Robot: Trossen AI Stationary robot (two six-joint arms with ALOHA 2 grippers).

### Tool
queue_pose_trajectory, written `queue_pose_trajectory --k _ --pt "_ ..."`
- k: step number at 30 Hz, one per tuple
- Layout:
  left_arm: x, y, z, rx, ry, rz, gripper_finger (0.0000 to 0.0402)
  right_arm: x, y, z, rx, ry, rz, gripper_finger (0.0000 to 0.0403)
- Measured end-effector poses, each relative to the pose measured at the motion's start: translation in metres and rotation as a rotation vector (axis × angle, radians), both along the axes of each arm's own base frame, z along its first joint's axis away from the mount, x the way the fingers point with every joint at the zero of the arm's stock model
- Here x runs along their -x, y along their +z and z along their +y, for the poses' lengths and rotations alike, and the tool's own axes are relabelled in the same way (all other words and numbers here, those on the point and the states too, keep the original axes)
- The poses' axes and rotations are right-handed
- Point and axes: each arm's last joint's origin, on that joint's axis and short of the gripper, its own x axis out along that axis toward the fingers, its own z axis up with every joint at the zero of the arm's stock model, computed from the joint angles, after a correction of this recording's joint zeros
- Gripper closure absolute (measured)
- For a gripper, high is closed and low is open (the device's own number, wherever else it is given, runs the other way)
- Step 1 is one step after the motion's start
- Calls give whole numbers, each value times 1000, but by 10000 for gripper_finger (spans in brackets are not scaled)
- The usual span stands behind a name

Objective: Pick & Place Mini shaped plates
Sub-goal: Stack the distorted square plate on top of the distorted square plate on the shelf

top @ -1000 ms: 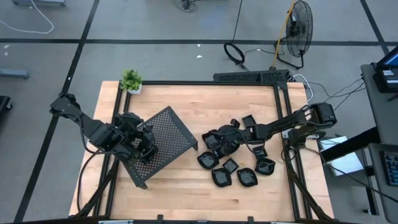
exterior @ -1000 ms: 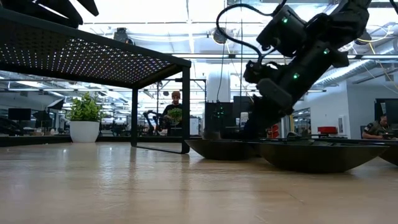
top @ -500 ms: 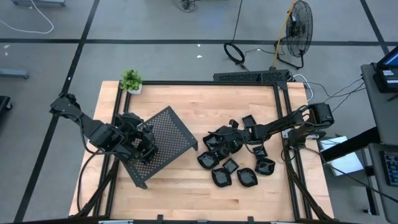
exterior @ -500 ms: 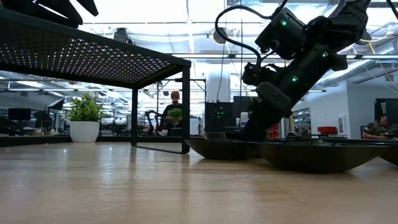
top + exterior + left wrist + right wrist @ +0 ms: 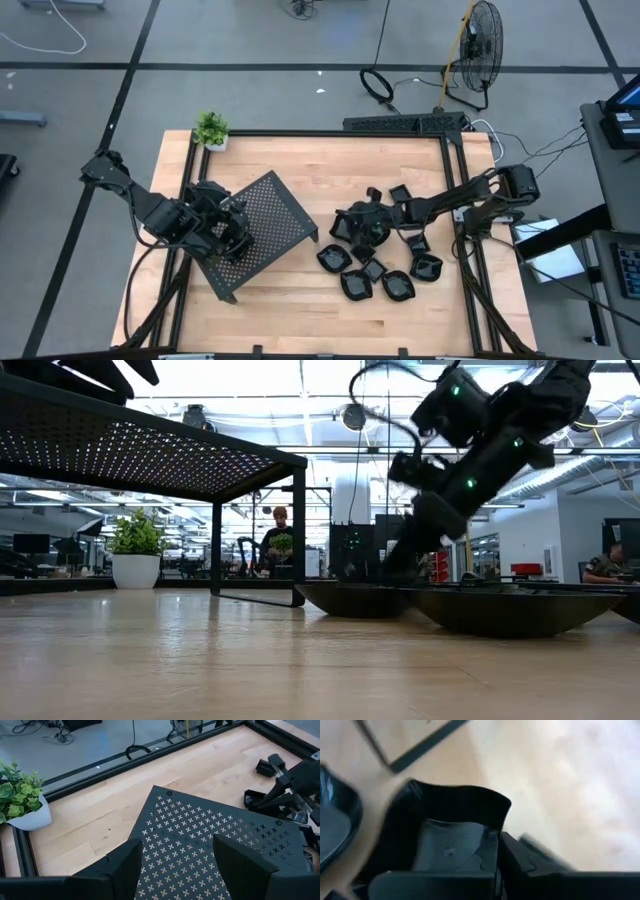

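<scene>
A square mini plate [image 5: 452, 837] with upturned glossy black walls sits pinched at its rim between the closed fingers [image 5: 520, 862] of the right gripper [image 5: 362, 222], at the inner edge of a cluster of mini shaped plates [image 5: 385, 260] spread over the right half of the wooden surface [image 5: 300, 290]. The other dishes lie close together around it, several touching, some nearer the right edge and some toward the front edge. From table height, two shallow dishes [image 5: 500, 610] rest flat on the wood beneath the slanting right arm.

On the left half of the surface stands the perforated metal tray [image 5: 262, 222], a dark raised stand on legs, turned at an angle to the edges. The left gripper [image 5: 175, 865] hangs above its left side, fingers spread wide and holding nothing. A small potted plant [image 5: 211, 130] in a white pot stands at the far left corner. Beyond the surface, a floor fan [image 5: 482, 45] and cables lie on the grey floor, and a person [image 5: 278, 540] shows in the room behind.
</scene>
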Motion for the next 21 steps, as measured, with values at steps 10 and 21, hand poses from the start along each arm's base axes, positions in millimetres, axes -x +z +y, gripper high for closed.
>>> queue_pose_trajectory --k 10,21 --pt "-16 6 -1 -125 -54 -105 158 4 64 1 486 -85 -214 403" --pt "-106 7 -10 -413 -383 -18 158 -4 88 19 673 -39 -412 403"
